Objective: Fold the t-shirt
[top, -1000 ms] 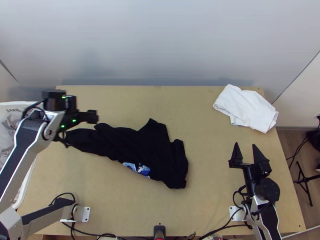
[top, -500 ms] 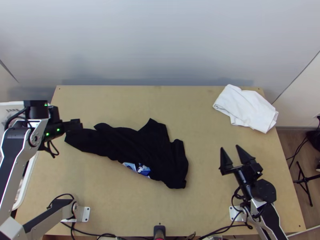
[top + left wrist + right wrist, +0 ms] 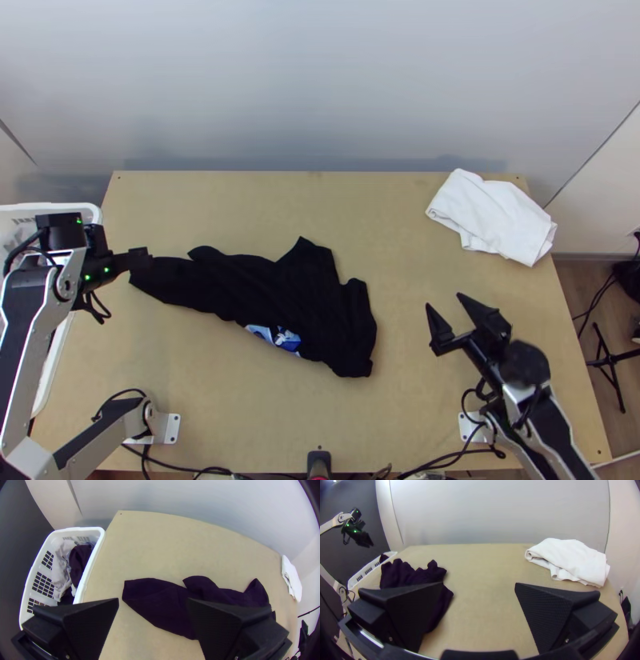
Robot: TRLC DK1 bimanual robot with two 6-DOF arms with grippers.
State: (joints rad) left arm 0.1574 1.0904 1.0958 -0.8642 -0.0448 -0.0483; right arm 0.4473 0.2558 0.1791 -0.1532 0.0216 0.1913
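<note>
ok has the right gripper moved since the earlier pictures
Yes: in the top view the right gripper has moved left, toward the black t-shirt, which hasn't shifted.

The black t-shirt (image 3: pixel 316 300) lies bunched and creased on the table (image 3: pixel 400 224), stretched slantwise from the left side to the middle. Its left end is narrower; the other end is wider, with corners jutting out. Part of a blue-and-white print (image 3: pixel 286 339) shows along its near edge.

T-shirt (image 3: pixel 320 300) between basket (image 3: pixel 78 529) and cloth (image 3: pixel 494 216)
</note>
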